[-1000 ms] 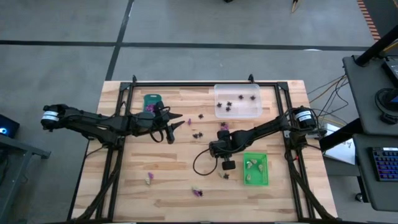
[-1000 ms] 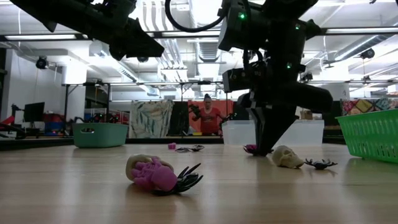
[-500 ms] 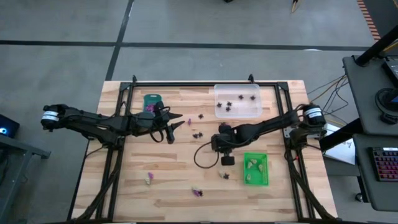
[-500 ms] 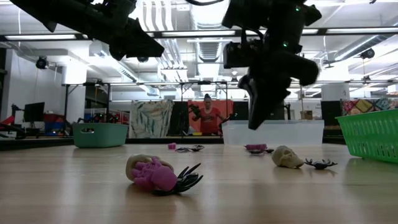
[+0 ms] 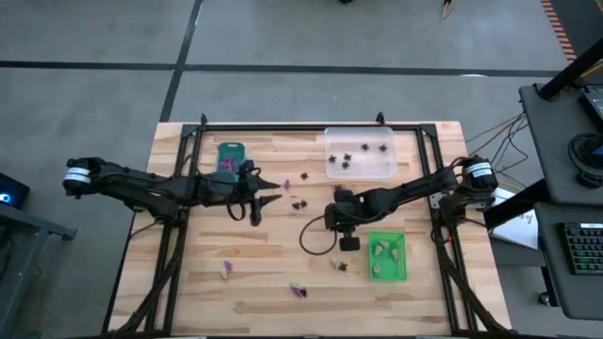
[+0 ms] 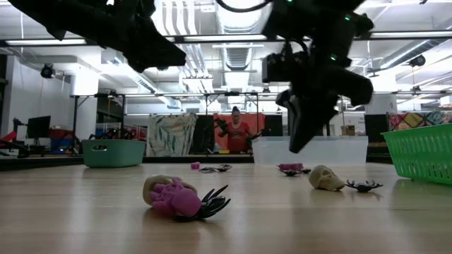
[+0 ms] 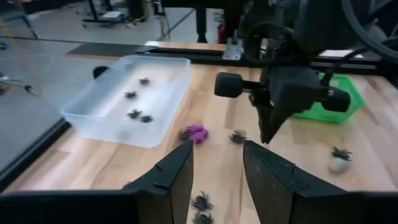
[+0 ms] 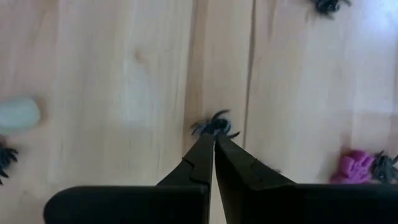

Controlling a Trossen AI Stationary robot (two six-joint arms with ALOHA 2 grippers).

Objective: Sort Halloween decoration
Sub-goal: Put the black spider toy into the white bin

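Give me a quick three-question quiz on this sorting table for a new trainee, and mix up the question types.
1. True or false: the left hand is shut.
2. What colour are the trinkets in the clear tray? A purple, B black, C cream.
3. Fill in: the right hand has a black ____ on the table beyond its tips.

Key:
1. False, its fingers stand apart.
2. B.
3. spider.
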